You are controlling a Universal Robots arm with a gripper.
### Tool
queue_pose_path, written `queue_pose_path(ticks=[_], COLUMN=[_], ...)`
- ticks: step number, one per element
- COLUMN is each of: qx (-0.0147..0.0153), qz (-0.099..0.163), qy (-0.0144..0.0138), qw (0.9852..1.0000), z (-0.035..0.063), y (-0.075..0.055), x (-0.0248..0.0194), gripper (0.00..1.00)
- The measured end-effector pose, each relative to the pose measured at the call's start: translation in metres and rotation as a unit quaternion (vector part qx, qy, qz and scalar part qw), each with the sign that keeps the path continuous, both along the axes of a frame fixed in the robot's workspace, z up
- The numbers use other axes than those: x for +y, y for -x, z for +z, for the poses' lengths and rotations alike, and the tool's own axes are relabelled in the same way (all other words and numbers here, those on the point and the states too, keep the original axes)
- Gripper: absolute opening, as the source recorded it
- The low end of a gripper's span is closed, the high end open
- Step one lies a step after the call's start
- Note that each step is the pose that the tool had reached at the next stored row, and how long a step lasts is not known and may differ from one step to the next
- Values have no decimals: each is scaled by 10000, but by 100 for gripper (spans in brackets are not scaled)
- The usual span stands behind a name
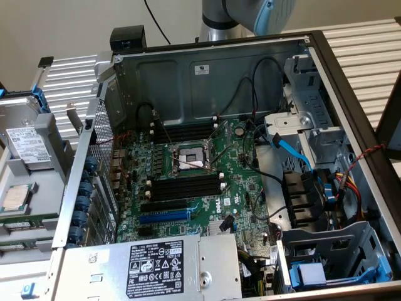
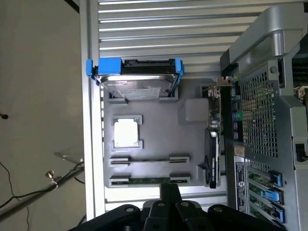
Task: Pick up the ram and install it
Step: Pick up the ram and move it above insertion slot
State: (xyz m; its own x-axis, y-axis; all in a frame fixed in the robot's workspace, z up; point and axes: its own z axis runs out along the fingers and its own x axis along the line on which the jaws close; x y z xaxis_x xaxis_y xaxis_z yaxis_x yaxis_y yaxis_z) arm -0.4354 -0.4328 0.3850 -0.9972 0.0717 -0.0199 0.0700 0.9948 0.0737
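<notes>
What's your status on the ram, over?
Gripper shut, empty, above the parts tray. Ram lying in its tray holder, not picked. Black memory slots empty.

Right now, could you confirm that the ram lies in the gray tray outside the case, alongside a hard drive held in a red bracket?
Not quite: the bracket is blue, not red, as the wrist view shows. The rest holds: the ram lies in the gray tray outside the case, alongside the hard drive.
</notes>
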Motion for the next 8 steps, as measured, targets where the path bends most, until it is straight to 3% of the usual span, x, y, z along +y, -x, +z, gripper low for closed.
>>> queue_pose_path(ticks=[8], qx=[12], qz=[-1], qy=[0], qw=[10000], z=[-29], y=[1], x=[1], gripper=[11])
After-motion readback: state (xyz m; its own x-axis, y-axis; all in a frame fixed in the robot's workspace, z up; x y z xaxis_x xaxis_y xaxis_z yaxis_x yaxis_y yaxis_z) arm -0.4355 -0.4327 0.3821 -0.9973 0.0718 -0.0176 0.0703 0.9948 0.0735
